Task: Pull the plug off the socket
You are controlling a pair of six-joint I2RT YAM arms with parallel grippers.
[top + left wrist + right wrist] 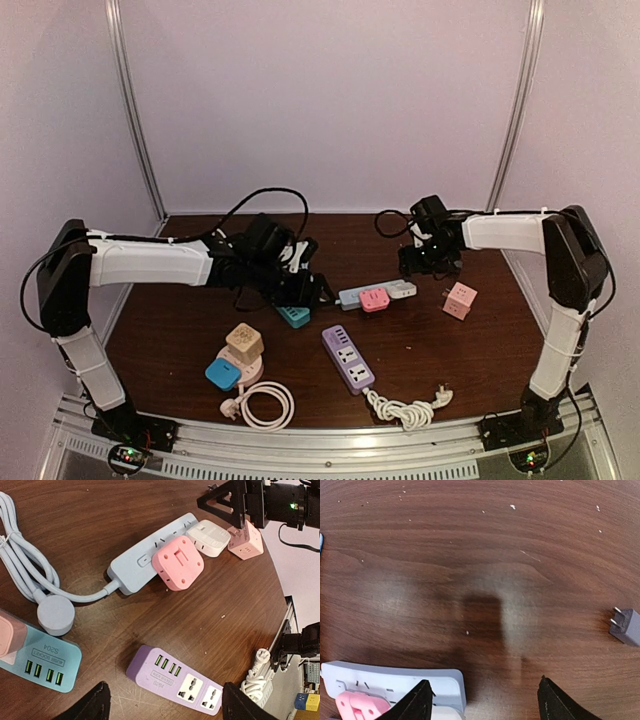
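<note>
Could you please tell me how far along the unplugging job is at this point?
Done: nothing that shows. The pink plug and the white plug both sit in the blue power strip. In hand: the right gripper hangs open by the strip's end, nothing between its fingers. The left gripper is open over the purple strip. Left: grasp a plug and pull it free.

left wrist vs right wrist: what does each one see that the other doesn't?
Left wrist only: purple power strip, teal USB strip, pink cube. Right wrist only: a clear look at the loose grey plug. Both: the blue-grey power strip with the pink adapter plugged into it.
</note>
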